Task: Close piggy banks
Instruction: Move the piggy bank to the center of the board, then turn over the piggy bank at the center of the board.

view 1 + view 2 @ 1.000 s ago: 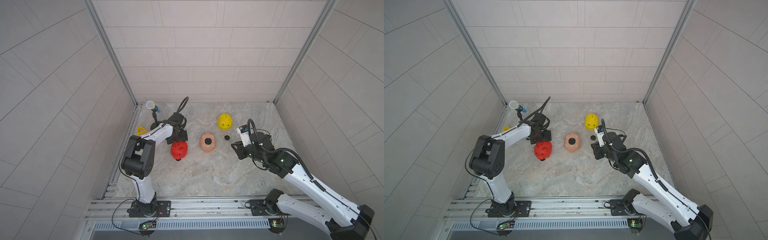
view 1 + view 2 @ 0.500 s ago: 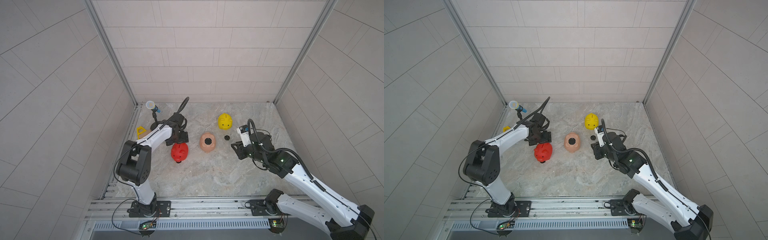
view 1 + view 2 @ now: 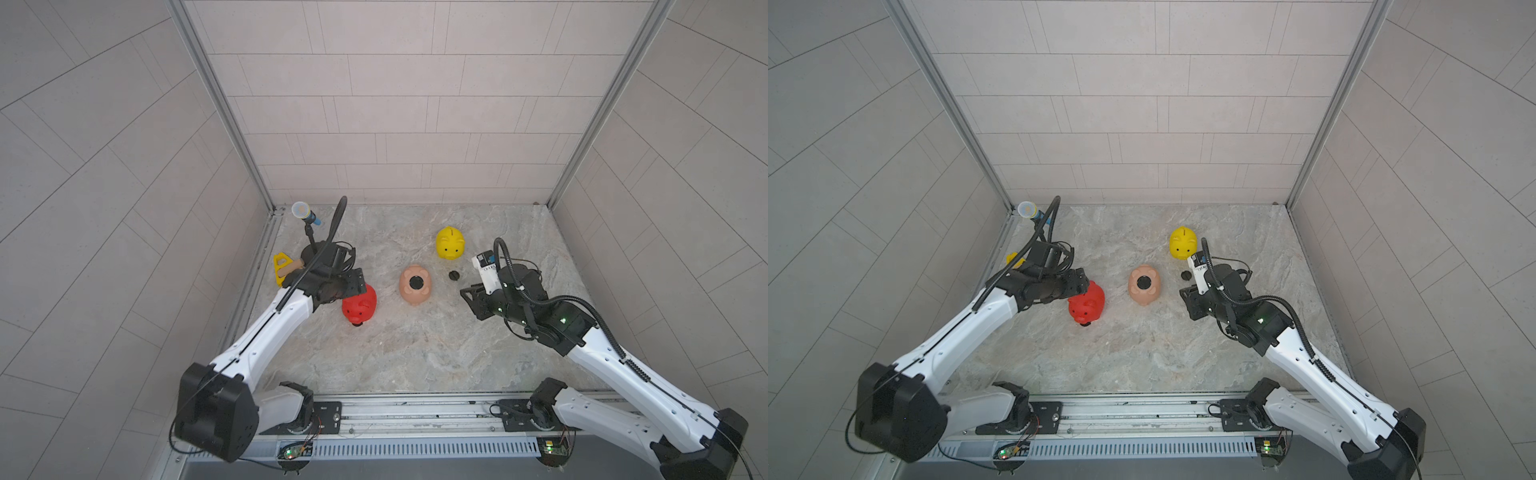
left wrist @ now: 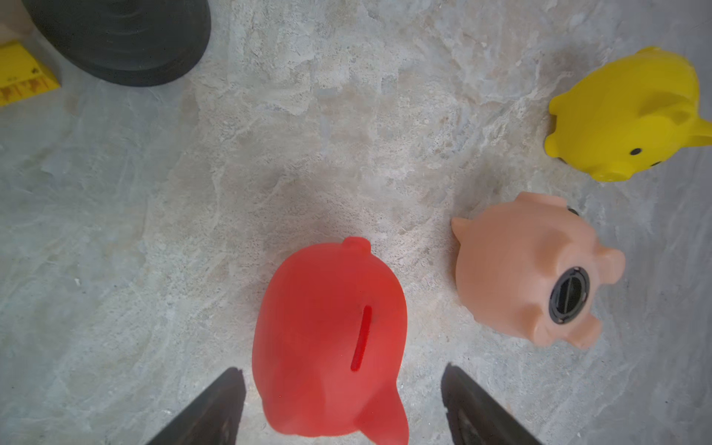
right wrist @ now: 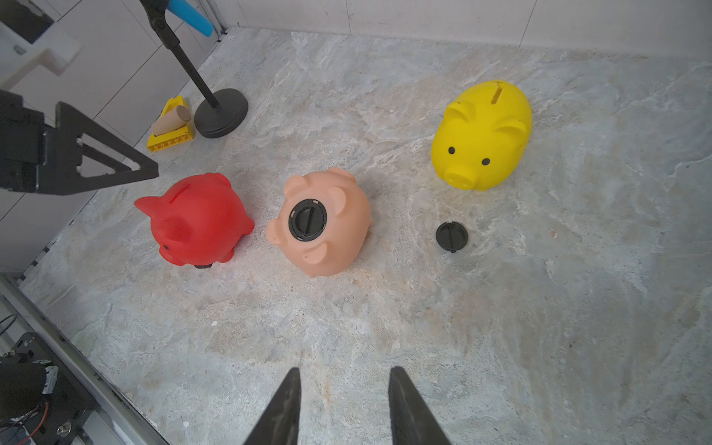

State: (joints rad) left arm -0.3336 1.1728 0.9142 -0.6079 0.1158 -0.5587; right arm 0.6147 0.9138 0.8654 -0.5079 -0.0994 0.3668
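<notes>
While wide over red pig point(image 4: 327, 339), left end effector point(image 4: 341, 368); right end effector point(image 5: 345, 369) narrower, empty, near cap point(image 5: 452, 236).

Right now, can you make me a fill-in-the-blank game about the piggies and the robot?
In the left wrist view, the ____ shows between the open jaws of the left gripper.
The pig lying belly up, with a plug in its hole, is the ____.
The loose cap on the floor is ____ in colour.
The right gripper, jaws open, holds ____.
Missing words: red pig; peach pig; black; nothing.
</notes>
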